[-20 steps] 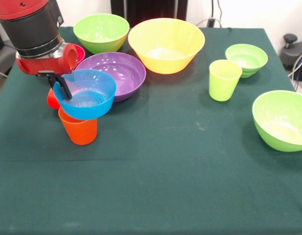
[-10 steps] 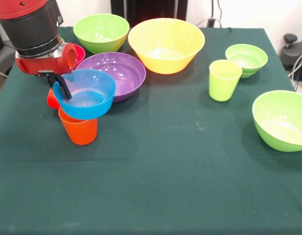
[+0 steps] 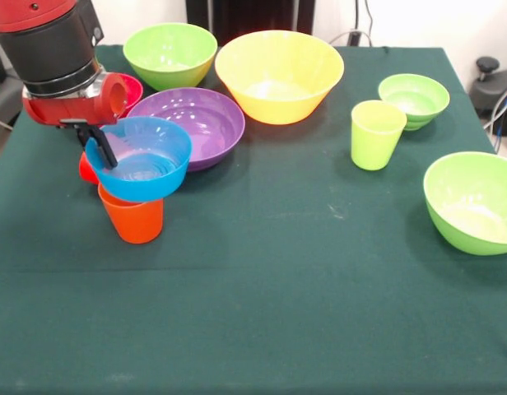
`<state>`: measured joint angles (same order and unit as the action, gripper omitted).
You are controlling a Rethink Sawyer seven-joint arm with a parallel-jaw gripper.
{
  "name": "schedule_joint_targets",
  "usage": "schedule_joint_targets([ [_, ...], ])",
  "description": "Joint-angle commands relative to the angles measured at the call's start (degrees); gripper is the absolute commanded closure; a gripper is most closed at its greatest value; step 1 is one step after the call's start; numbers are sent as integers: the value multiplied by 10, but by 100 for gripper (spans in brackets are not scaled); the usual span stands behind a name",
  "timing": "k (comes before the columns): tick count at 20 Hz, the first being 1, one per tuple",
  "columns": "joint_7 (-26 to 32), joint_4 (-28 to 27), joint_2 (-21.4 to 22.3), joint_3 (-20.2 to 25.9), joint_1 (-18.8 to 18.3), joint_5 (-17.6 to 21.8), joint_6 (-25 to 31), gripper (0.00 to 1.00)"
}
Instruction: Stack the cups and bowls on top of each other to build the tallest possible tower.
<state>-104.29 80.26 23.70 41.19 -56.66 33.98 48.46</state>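
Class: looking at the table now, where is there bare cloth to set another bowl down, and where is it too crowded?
Free: the whole near strip of green cloth, and the middle between the orange cup and the lime green cup. Crowded: the far left, where the blue bowl, purple bowl and yellow bowl cluster beside the gripper.

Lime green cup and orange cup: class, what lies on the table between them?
Front view: only bare green tablecloth lies between the lime green cup and the orange cup.
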Motion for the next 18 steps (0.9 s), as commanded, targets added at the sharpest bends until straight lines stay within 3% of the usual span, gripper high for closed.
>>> schedule_joint_targets([
  [1,153,-38,-16,-10,5,29,37,100],
  [18,160,-37,-20,-9,0,31,35,100],
])
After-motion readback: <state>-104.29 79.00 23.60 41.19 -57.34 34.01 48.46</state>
